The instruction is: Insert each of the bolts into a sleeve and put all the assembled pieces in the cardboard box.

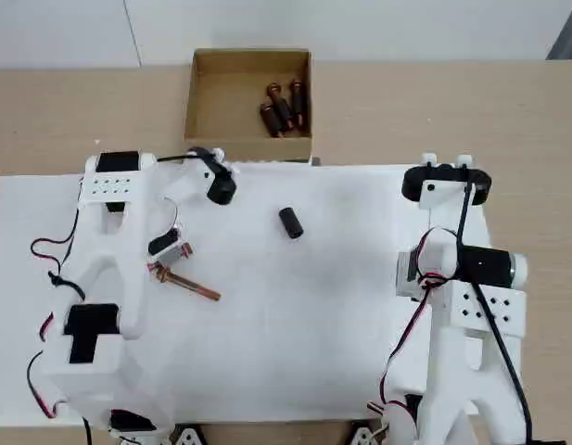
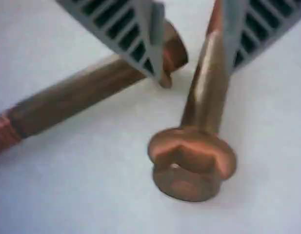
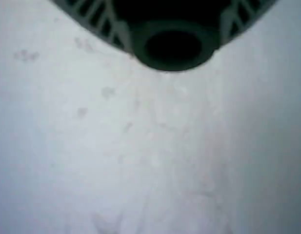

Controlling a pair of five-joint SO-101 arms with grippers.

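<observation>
High view: the box (image 1: 248,146) already holds a few assembled pieces (image 1: 281,107), so part of the job looks done. The left gripper (image 1: 170,250) hangs low over the white mat (image 1: 313,324). A lying bolt (image 1: 188,283) has its head just beside the fingertips and its shaft running away from them. A loose sleeve (image 1: 290,222) lies well apart from that gripper, between the two arms and nearer the box.

Left wrist view: the left gripper's fingers (image 2: 140,34) stand partly apart. The second bolt (image 2: 194,161) has its shaft between them, against one finger, with a gap to the other. It does not look clamped. Its head sits out past the fingertips. The lying bolt's head is right at the other fingertip.

Right wrist view: the right gripper (image 3: 172,29) is closed around a sleeve (image 3: 172,48), whose open end faces outward past the fingertips, over bare mat.

By my reckoning two bolts are still to be sleeved and boxed. One sleeve is in hand and the other waits on the mat.
</observation>
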